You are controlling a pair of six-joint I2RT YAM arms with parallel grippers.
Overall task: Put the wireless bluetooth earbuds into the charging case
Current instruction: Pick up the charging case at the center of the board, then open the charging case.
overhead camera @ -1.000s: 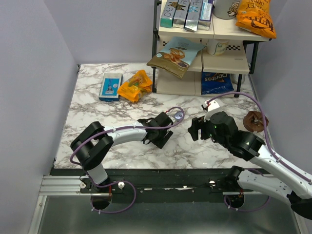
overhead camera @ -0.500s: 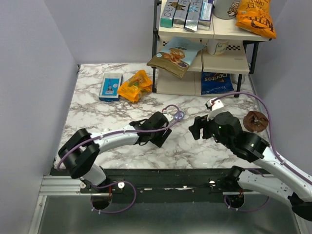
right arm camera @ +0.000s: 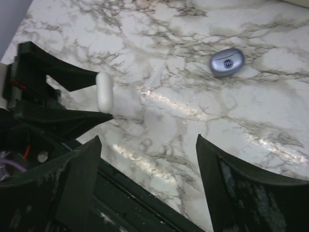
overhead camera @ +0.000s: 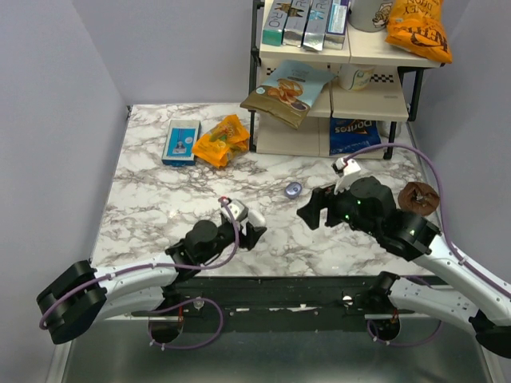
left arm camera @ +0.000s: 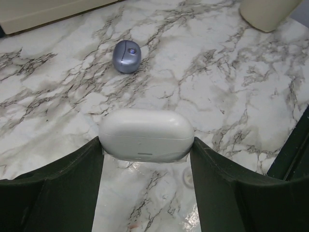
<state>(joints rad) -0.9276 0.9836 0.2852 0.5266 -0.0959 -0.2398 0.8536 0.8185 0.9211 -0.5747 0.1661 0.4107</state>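
Marbled desk point(overhead camera: 152, 199), lilac walls point(overhead camera: 48, 120). Left end effector point(left arm camera: 146, 143) grips a white pod point(left arm camera: 145, 131), maybe a case; right end effector point(right arm camera: 148, 140) gapes empty near the blue case point(overhead camera: 293, 189).

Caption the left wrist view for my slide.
Left gripper clamps a white pill-shaped case; blue-lilac charging case lies beyond on marble table.

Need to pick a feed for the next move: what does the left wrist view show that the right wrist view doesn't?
Left wrist only: a cream object at the top right. Right wrist only: the right gripper, its jaws open. Both: the white pod clamped in the left gripper, and the blue puck lying apart from it.
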